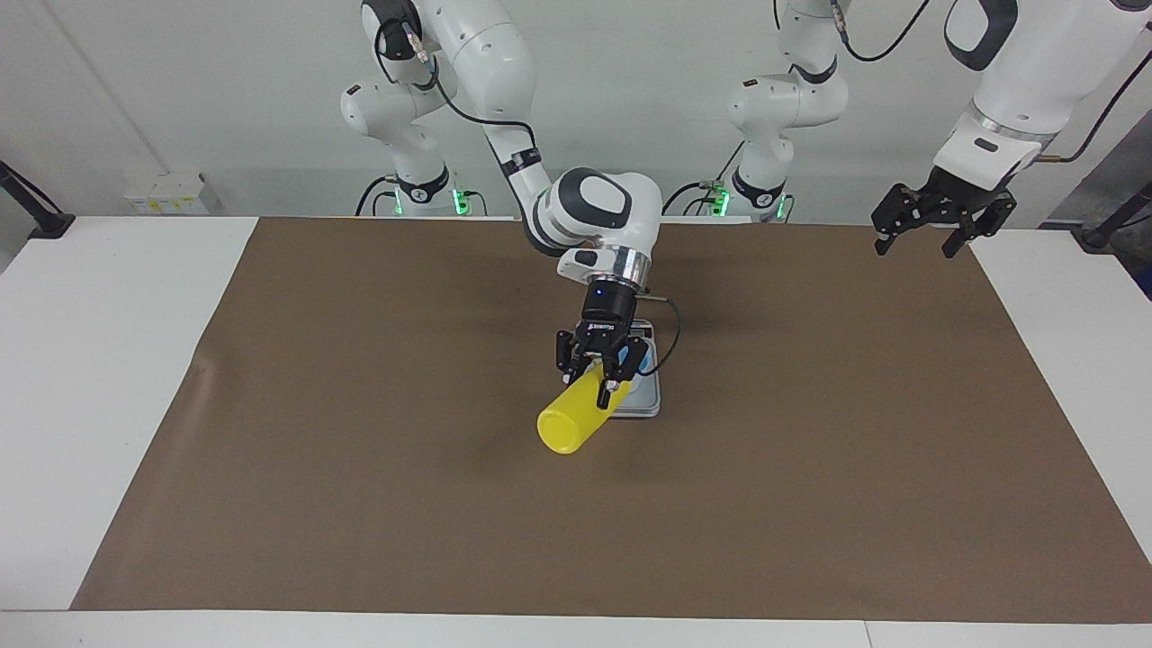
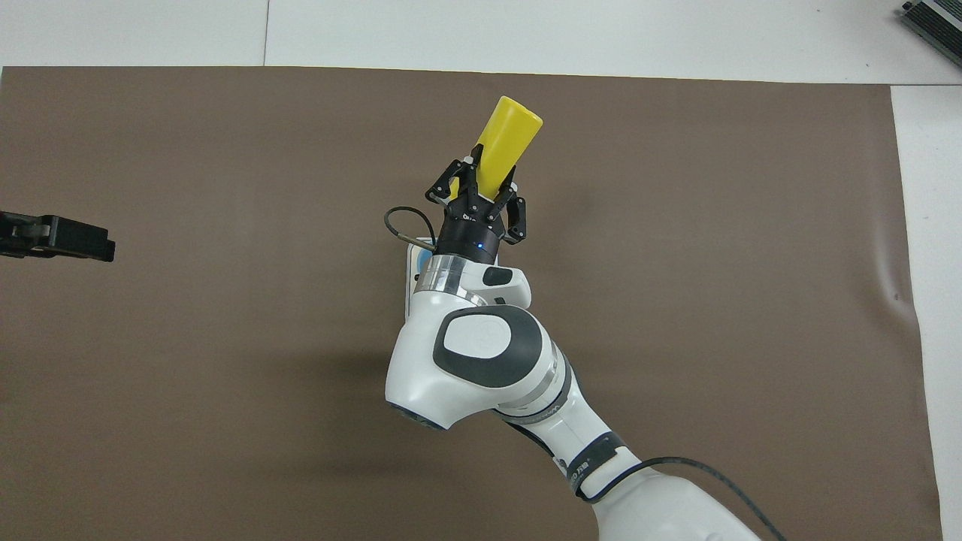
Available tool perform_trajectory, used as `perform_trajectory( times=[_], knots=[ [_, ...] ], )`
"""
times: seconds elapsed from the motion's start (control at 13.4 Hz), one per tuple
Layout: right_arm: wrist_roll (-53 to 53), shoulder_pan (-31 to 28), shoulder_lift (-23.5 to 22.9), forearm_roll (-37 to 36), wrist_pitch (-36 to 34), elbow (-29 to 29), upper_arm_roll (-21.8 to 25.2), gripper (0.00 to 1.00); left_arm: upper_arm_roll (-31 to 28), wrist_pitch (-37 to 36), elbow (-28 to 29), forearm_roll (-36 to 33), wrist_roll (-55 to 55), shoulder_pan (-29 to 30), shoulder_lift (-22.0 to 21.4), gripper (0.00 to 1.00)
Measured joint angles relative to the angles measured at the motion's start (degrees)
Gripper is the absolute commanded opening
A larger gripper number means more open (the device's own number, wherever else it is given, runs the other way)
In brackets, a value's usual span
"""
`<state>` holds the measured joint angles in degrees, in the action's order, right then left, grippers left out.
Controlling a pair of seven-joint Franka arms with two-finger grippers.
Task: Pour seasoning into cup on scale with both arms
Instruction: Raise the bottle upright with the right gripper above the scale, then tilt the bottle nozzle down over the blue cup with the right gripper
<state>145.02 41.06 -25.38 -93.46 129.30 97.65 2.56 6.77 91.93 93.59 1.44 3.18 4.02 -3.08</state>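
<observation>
The right gripper (image 1: 600, 378) squeezes the yellow bottle (image 1: 573, 417), tipped over the scale (image 1: 646, 399). The left gripper (image 1: 930, 227) waits with fingers wide.

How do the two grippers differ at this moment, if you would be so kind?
The right gripper is shut on the tilted yellow bottle over the scale; the left gripper is open and holds nothing. The right one works mid-table; the left waits above the mat's edge. Both are black.
</observation>
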Motion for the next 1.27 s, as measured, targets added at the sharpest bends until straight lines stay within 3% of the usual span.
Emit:
perform_trajectory(
  times=[0.3, 0.52, 0.97, 1.27],
  knots=[
    [0.85, 0.00, 0.03, 0.92, 0.16, -0.16, -0.11, 0.00, 0.00, -0.01, 0.00, 0.00, 0.00, 0.00, 0.00, 1.00],
    [1.03, 0.00, 0.43, 9.70, 0.36, -0.51, -0.16, 0.00, 0.00, -0.01, 0.00, 0.00, 0.00, 0.00, 0.00, 1.00],
    [-0.92, -3.52, 7.22, 39.50, 2.58, -0.90, 0.01, 0.00, 0.00, -0.01, 0.00, 0.00, -0.01, 0.00, 0.00, 1.00],
    [-4.95, -7.66, 8.94, 62.72, 2.59, -0.80, 0.04, 0.00, 0.00, -0.02, 0.00, 0.00, -0.01, 0.00, 0.00, 1.00]
  ],
)
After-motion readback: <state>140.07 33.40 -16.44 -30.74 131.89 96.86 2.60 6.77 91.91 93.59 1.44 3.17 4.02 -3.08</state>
